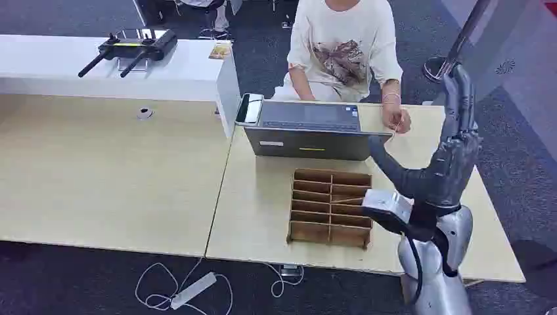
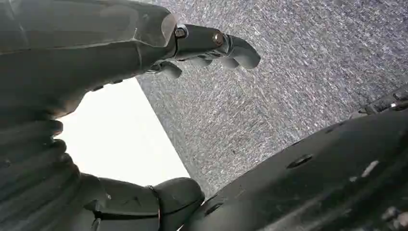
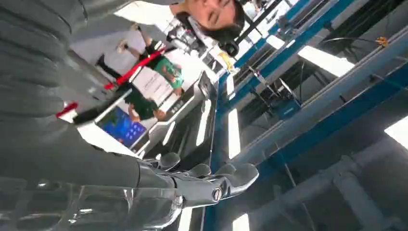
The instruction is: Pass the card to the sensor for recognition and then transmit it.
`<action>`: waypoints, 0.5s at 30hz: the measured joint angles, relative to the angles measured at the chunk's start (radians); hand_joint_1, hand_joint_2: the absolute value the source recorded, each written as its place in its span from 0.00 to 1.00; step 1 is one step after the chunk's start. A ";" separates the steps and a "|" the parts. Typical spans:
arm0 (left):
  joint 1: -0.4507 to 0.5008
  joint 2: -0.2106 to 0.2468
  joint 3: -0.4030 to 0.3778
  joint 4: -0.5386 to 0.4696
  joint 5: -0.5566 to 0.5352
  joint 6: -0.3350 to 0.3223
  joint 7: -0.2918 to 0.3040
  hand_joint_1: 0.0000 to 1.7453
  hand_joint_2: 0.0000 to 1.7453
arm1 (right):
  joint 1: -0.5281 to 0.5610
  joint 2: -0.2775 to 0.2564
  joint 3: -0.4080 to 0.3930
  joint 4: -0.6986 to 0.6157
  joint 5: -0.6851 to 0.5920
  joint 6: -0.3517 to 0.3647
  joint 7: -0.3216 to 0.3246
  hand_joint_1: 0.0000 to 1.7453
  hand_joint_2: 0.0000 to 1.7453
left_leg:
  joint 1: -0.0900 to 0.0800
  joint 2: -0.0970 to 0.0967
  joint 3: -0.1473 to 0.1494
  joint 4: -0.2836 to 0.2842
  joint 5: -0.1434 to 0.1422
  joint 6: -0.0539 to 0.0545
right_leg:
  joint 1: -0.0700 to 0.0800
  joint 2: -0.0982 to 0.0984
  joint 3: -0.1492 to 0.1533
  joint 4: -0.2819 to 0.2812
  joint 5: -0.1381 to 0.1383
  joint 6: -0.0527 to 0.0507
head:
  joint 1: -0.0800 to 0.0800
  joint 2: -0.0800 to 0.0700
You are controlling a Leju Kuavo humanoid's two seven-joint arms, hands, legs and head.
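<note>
The right hand point(image 1: 453, 157) is raised above the far right part of the light wooden table point(image 1: 263, 216), fingers point(image 1: 460, 92) straight, pointing upward and apart, with nothing in it; in the right wrist view the fingers point(image 3: 231, 175) are likewise extended and bare. The left hand point(image 2: 96, 43) hangs over grey carpet, fingers point(image 2: 240, 50) loosely bent and apart from the thumb point(image 2: 173, 195), holding nothing. A small brownish card point(image 1: 220, 50) lies flat on the far right corner of the white counter point(image 1: 184, 72), well apart from both hands; its long axis appears to run away from the robot, though it is too small to be sure. A grey laptop point(image 1: 309, 131) stands beyond a wooden divided tray point(image 1: 330, 207). A seated person rests a hand point(image 1: 397, 120) just beside the laptop
</note>
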 joint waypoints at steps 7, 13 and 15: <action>0.000 0.000 -0.008 0.000 0.000 -0.002 -0.001 0.00 1.00 | -0.212 -0.024 0.035 0.198 0.159 -0.047 0.140 0.00 1.00 | 0.000 -0.001 0.000 0.000 0.001 0.000 | 0.000 0.000 0.000 0.000 0.001 0.000 | 0.000 0.000; -0.001 0.003 -0.030 0.000 0.000 -0.008 -0.003 0.00 1.00 | -0.390 -0.027 0.046 0.404 0.219 0.029 0.234 0.00 1.00 | 0.000 -0.001 0.000 0.000 0.001 0.000 | 0.000 0.000 0.000 0.000 0.001 0.001 | 0.000 0.000; -0.001 0.004 -0.034 0.000 0.000 -0.011 -0.004 0.00 1.00 | -0.433 -0.027 0.047 0.462 0.228 0.032 0.244 0.00 1.00 | 0.000 -0.001 0.000 0.000 0.002 0.000 | 0.000 -0.001 0.000 0.000 0.001 0.001 | 0.000 0.000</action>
